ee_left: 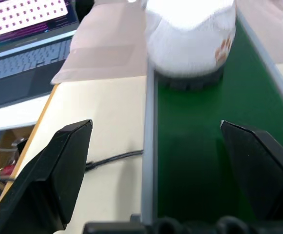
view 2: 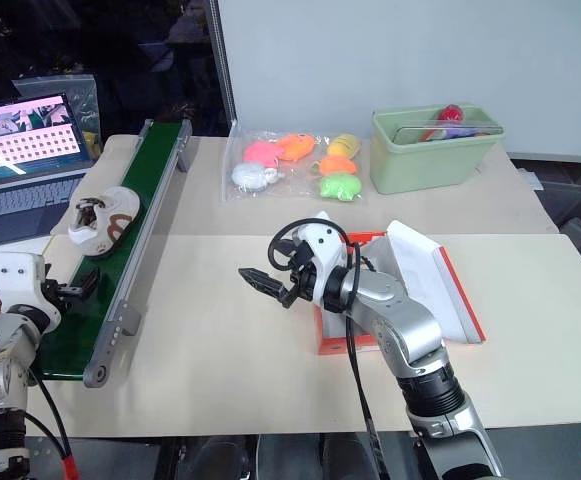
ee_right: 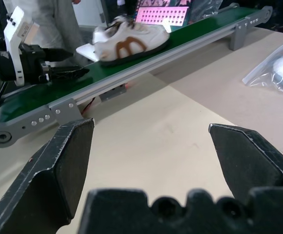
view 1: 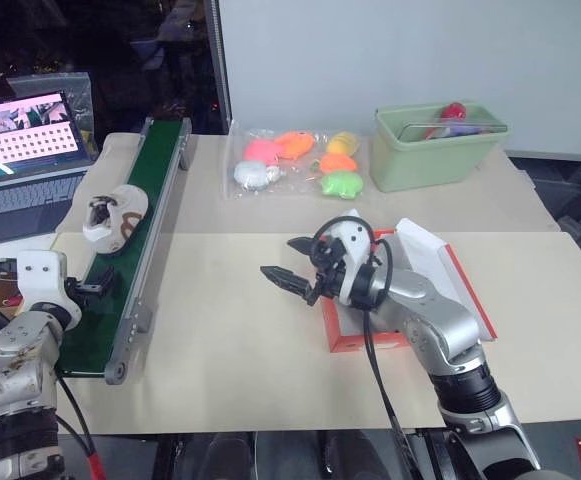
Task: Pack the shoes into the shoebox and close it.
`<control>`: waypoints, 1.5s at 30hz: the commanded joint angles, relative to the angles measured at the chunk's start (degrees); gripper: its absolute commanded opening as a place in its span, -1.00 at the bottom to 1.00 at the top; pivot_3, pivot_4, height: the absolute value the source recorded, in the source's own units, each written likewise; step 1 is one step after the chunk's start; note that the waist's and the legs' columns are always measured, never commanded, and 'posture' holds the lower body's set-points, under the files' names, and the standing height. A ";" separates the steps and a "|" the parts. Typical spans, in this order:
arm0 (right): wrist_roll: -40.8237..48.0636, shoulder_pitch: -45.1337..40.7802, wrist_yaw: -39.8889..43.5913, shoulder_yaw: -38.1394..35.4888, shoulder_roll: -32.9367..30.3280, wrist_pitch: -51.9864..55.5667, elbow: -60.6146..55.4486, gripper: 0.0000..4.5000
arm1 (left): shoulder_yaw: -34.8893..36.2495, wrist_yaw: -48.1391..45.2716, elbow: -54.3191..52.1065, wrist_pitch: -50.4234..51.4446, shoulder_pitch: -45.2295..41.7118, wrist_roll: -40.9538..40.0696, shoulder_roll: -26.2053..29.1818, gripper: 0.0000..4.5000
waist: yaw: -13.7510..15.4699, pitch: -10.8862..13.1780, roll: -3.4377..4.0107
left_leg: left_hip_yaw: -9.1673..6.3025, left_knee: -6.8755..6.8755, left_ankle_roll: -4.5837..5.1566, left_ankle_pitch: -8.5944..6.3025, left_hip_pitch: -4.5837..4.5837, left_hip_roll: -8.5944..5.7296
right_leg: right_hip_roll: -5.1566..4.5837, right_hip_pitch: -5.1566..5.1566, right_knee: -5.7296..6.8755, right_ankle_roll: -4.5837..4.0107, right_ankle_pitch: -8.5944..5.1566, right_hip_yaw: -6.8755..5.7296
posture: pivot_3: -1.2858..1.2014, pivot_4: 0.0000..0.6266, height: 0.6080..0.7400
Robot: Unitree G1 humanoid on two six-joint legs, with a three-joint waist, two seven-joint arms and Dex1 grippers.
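Shoe [view 1: 113,219] on belt [view 1: 140,260]; left gripper [view 1: 92,285] jaws apart on its near side, right gripper [view 1: 292,270] also apart, empty, beside box [view 1: 370,340].

The right pincer [view 1: 292,274] hung above the counter [view 1: 230,350] with its black fingers spread and empty, pointing toward the green conveyor belt [view 1: 135,245]. Just behind its wrist lay the orange-red shoebox [view 1: 370,335], its white-lined lid [view 1: 440,265] open. The left pincer [view 1: 95,287] sat over the near end of the belt, fingers apart, nothing between them. Just beyond it, farther up the belt, rested one white shoe [view 1: 115,215] with brown trim. Well beyond the right pincer stood a pale green bin [view 1: 435,150] and bagged plush toys [view 1: 295,160].
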 commanded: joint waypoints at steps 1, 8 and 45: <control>0.74 -0.07 -0.70 -1.85 0.46 0.35 -2.81 0.98 | -0.49 -0.79 -0.45 -1.09 -1.13 -0.35 0.80 1.00 | -0.12 0.00 0.00 | 0.00 0.00 0.00 0.00 0.00 0.00 | 0.00 0.00 0.00 0.00 0.00 0.00 | 0.03 -0.52 0.83; 0.91 0.00 -1.35 -2.58 0.58 1.02 -3.49 0.98 | -1.74 -0.77 -1.54 0.37 -1.63 -0.77 0.21 1.00 | -0.39 0.00 0.00 | 0.00 -0.02 0.00 0.00 0.00 0.02 | 0.00 -0.02 0.01 0.00 0.00 0.00 | 0.03 -0.52 0.83; 54.91 -18.05 -40.83 -32.69 23.99 26.96 18.55 1.00 | -28.77 -3.37 -38.46 8.77 -7.10 -3.94 -12.31 0.33 | -1.13 0.06 -0.08 | -0.01 -0.24 0.01 0.01 -0.27 0.00 | 0.05 -0.18 0.07 -0.02 0.03 0.02 | 0.03 -0.52 0.83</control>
